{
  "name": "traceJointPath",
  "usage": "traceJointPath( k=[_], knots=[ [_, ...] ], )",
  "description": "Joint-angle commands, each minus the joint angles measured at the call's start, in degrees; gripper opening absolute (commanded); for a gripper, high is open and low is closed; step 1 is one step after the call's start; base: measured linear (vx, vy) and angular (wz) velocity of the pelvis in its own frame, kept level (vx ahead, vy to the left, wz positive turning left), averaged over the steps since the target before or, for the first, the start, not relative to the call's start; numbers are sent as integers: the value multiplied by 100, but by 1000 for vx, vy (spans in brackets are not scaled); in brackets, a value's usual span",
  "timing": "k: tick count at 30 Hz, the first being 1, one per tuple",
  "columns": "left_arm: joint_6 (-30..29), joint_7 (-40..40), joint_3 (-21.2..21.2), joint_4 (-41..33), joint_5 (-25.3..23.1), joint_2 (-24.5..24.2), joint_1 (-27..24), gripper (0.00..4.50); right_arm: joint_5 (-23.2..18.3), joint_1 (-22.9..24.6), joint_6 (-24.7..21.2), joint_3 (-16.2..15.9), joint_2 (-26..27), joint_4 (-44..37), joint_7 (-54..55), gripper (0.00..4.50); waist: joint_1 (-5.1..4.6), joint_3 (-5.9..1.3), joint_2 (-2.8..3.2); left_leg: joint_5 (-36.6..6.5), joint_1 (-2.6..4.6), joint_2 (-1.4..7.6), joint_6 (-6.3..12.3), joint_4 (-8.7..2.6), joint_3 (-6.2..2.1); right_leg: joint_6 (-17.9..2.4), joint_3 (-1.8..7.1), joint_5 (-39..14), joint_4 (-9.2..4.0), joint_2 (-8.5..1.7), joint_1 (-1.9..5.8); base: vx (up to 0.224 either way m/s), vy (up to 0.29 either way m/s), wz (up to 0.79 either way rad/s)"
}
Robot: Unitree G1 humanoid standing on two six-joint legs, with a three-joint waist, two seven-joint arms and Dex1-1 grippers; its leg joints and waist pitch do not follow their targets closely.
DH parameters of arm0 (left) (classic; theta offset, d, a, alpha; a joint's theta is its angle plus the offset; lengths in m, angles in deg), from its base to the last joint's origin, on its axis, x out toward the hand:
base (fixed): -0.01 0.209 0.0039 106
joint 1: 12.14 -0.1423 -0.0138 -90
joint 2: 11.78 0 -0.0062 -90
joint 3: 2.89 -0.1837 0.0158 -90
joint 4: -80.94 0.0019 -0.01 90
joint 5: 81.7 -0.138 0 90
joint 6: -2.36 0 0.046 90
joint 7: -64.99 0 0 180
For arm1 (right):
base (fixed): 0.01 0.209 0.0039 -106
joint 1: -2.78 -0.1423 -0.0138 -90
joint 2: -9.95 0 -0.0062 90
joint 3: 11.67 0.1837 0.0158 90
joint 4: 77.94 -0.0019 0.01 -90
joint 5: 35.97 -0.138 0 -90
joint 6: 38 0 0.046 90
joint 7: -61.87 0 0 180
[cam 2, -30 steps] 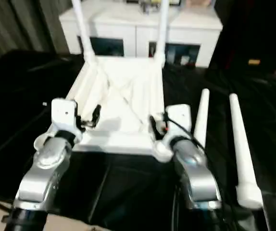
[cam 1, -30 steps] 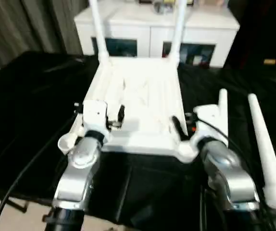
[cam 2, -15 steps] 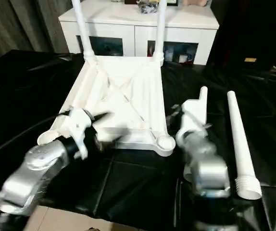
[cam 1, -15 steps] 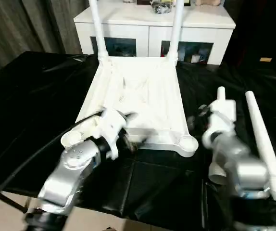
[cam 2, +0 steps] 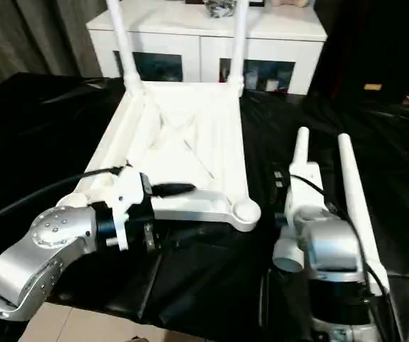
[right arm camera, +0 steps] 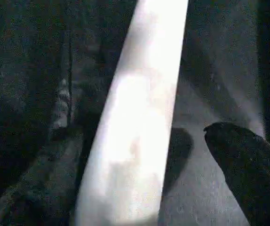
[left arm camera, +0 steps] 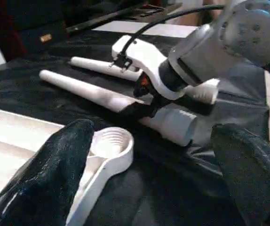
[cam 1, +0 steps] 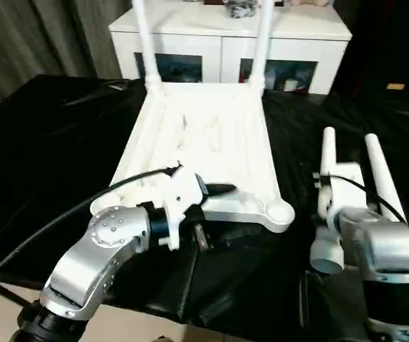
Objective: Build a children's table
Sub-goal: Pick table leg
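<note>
The white tabletop (cam 1: 211, 135) lies upside down on the black cloth, ribs up. Two legs (cam 1: 261, 43) stand in its far corner sockets. The near right socket (cam 1: 279, 212) and near left socket (cam 1: 105, 206) hold nothing. My left gripper (cam 1: 214, 214) points sideways along the tabletop's near edge, open, with nothing between its fingers (left arm camera: 55, 174). Two loose legs lie to the right: one leg (cam 1: 327, 146) and an outer leg (cam 1: 377, 167). My right gripper (right arm camera: 139, 141) hangs over the inner one, open, a finger (right arm camera: 248, 165) on each side and clear of it.
A white cabinet (cam 1: 190, 32) with glass-fronted shelves stands behind the table. Grey curtains (cam 1: 40, 35) hang at the back left. A black cable (cam 1: 62, 214) runs from my left wrist over the cloth. The cloth's front edge (cam 1: 190, 313) is close below my arms.
Only the right gripper has left the tabletop's near edge. The left one has turned sideways in front of it. The right one has moved right, over the inner loose leg. The camera has shifted too.
</note>
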Motion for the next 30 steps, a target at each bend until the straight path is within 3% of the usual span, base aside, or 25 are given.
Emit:
traceJointPath(
  k=[1,7,10,16,18,22,26,30],
  knots=[
    [-58,-1,0,-121,-2,-58,65,450,-39,-12,-65,91,51,97,-16,404,-2,-242,-65,-493,66,671,-35,-465,-275,-1028,489,-217,-487,-817,254,0,0,0],
    [-158,-17,5,-193,32,-94,68,450,-76,-34,-202,181,65,84,15,358,1,-250,-67,-397,70,672,-63,-464,-275,-1050,487,-45,-465,-815,258,0,0,0],
    [-487,100,28,-300,327,-129,74,450,-189,-40,-305,303,132,123,-87,326,12,-252,-59,-331,73,666,-61,-454,-270,-1082,486,91,-456,-818,253,0,0,0],
    [-583,166,-1,-354,358,-201,66,450,-292,4,-321,574,253,275,-121,272,21,-228,-62,-527,86,669,-96,-476,-264,-1071,488,-263,-492,-814,239,0,0,0],
    [-558,140,-20,-350,283,-234,66,450,-383,28,-329,798,321,396,-123,263,15,-217,-57,-629,91,672,-138,-488,-265,-1057,494,-421,-506,-818,235,0,0,0],
    [-578,82,-32,-351,269,-248,139,450,-426,37,-305,1085,376,535,-90,230,12,-187,-45,-976,124,675,-274,-527,-275,-1006,506,-872,-549,-826,214,0,0,0],
    [-528,42,-15,-313,215,-242,163,450,-449,8,-287,1266,407,542,-43,204,-7,-143,-45,-1565,188,661,-444,-566,-301,-886,527,-1659,-626,-846,175,0,0,0],
    [-454,-20,31,-250,177,-206,217,450,-468,-61,-220,1436,396,569,14,190,-14,-160,-60,-1342,165,660,-405,-566,-299,-886,529,-1428,-610,-835,192,0,0,0]
  ],
)
